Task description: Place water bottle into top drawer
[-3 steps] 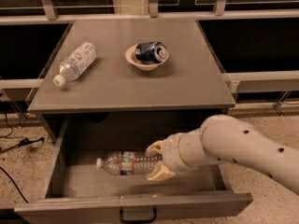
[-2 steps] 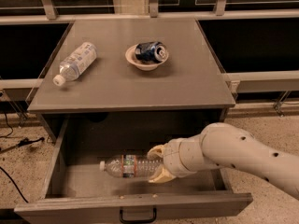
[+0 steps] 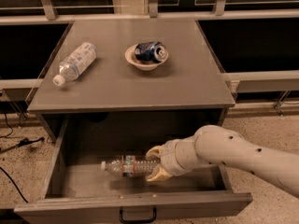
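Observation:
The top drawer (image 3: 135, 202) is pulled open, with its grey front panel and black handle at the bottom of the camera view. The water bottle (image 3: 125, 166), clear with a red-and-white band, lies on its side low inside the drawer, cap to the left. My gripper (image 3: 153, 163) reaches in from the right. Its pale fingers (image 3: 154, 151) close above and below the bottle's base end. A shadow lies on the drawer floor just under the bottle.
On the cabinet top (image 3: 187, 85) lie a second bottle with a white and light-blue label (image 3: 74, 62) at the left and a white bowl (image 3: 145, 59) holding a blue can (image 3: 150, 51). Railings run behind. Cables lie on the floor at left.
My arm has sunk lower into the drawer with the bottle in the gripper. The bottle has dropped slightly toward the drawer floor.

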You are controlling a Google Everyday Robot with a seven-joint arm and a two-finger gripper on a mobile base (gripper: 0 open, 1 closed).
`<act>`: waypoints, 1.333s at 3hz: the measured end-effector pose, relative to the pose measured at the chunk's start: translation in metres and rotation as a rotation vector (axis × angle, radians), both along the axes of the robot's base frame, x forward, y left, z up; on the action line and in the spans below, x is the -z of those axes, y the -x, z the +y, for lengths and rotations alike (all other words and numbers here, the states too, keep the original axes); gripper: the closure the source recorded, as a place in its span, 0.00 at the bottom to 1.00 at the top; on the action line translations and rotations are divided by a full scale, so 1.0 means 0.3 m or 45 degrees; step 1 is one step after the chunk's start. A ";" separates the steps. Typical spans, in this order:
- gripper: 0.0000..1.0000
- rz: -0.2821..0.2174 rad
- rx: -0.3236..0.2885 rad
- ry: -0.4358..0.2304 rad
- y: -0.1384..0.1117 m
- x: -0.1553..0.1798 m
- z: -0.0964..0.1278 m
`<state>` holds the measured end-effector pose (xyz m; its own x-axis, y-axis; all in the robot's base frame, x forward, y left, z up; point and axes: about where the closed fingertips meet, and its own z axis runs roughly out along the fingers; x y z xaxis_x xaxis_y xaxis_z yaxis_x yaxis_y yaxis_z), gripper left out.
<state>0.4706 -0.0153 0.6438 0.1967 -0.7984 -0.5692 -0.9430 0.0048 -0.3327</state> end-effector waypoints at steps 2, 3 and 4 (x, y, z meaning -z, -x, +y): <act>1.00 0.034 -0.005 0.009 -0.054 0.088 0.026; 1.00 0.046 -0.003 0.012 -0.060 0.116 0.028; 1.00 0.049 -0.005 0.031 -0.057 0.115 0.023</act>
